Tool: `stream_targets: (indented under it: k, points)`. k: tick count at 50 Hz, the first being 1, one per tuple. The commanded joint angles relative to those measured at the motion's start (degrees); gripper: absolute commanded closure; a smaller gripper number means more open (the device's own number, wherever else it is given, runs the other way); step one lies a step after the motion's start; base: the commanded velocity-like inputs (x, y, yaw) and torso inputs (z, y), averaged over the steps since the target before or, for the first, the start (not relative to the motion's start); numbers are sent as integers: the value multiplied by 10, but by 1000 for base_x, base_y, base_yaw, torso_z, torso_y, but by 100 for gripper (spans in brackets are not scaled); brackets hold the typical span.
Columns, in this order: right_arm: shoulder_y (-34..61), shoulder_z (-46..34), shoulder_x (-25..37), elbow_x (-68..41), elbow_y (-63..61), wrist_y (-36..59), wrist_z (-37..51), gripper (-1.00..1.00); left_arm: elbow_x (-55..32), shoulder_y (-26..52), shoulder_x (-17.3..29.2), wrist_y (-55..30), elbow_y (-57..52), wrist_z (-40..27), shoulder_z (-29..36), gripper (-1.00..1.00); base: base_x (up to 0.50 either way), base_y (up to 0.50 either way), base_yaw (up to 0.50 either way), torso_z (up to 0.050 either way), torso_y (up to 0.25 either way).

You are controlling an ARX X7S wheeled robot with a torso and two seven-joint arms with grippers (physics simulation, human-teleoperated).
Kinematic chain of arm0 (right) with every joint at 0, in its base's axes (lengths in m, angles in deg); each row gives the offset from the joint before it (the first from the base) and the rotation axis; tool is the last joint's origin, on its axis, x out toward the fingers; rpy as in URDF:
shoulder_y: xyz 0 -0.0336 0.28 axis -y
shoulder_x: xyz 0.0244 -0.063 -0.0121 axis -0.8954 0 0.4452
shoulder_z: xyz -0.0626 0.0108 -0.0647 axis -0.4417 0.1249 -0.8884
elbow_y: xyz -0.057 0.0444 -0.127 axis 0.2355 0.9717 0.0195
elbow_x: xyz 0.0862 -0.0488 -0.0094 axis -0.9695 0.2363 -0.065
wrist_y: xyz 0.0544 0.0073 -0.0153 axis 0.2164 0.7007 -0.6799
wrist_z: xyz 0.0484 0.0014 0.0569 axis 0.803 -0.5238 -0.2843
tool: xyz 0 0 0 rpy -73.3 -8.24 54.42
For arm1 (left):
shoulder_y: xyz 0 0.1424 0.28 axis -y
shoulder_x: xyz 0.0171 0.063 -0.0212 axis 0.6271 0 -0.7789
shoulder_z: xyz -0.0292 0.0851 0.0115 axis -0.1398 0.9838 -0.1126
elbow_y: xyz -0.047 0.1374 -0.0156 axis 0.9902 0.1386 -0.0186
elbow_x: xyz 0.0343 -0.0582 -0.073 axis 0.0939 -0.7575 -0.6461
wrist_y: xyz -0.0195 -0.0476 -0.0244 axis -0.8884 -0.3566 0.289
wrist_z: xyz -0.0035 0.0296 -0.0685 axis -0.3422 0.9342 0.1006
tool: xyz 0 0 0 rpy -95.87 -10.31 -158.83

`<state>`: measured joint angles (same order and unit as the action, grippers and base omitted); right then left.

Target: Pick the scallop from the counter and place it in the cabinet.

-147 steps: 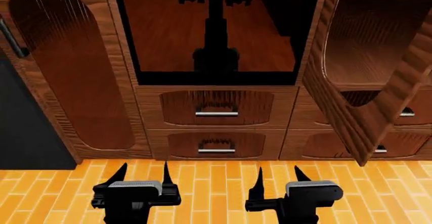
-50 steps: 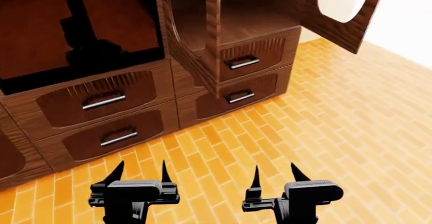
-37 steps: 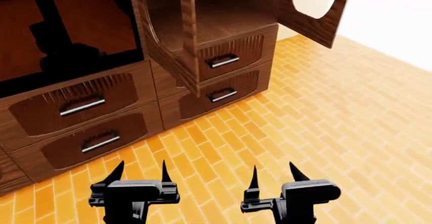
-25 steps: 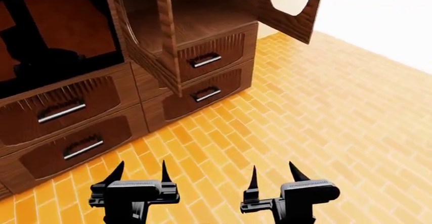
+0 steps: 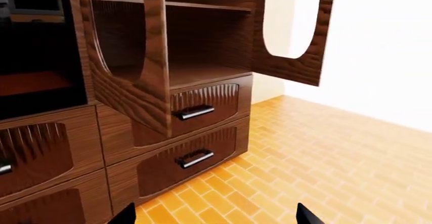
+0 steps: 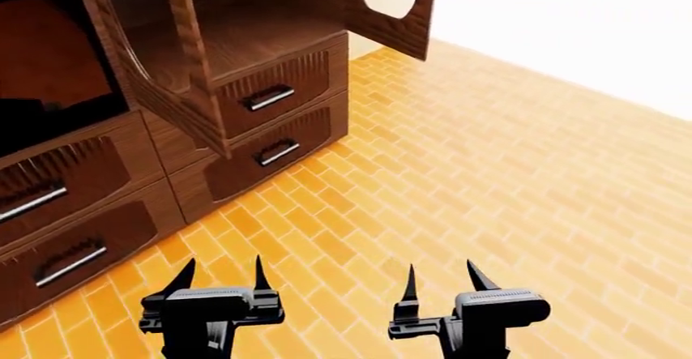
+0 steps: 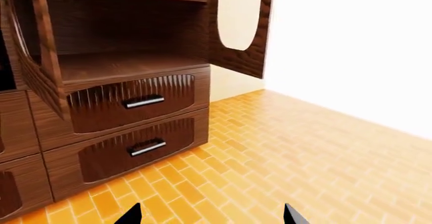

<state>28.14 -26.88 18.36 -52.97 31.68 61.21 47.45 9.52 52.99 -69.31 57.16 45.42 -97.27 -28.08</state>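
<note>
With neither scallop nor counter in view, both the left gripper (image 6: 222, 276) and right gripper (image 6: 442, 279) hang spread and empty; judged rigid, light, brittle-edged, best pinched across its ribbed faces.

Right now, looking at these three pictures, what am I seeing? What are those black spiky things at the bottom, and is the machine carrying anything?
These are computer-rendered views from a wheeled robot with two arms. One camera sits on its head, looking down; the other two ride near each arm's gripper. The black spikes are gripper fingertips: the left gripper and the right gripper, both open and holding nothing. Ahead stands a dark reddish-brown wooden cabinet with its doors swung open, bare plank shelves, and drawers with metal bar handles. Underfoot is an orange brick-patterned floor. The shell it must fetch and the counter do not appear in any of these views.
</note>
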Motion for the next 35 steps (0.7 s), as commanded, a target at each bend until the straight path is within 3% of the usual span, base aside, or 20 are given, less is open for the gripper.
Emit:
stream_targets:
  k: [1, 35]
  points:
    - [1, 0, 1, -9, 2, -4, 0, -100, -4, 1, 3, 0, -1, -4, 2, -100, -50, 50, -492, 0, 0]
    - [-4, 11, 8, -45, -18, 11, 13, -100, 1, 3, 11, 8, 3, -12, 18, -100, -43, 54, -492, 0, 0]
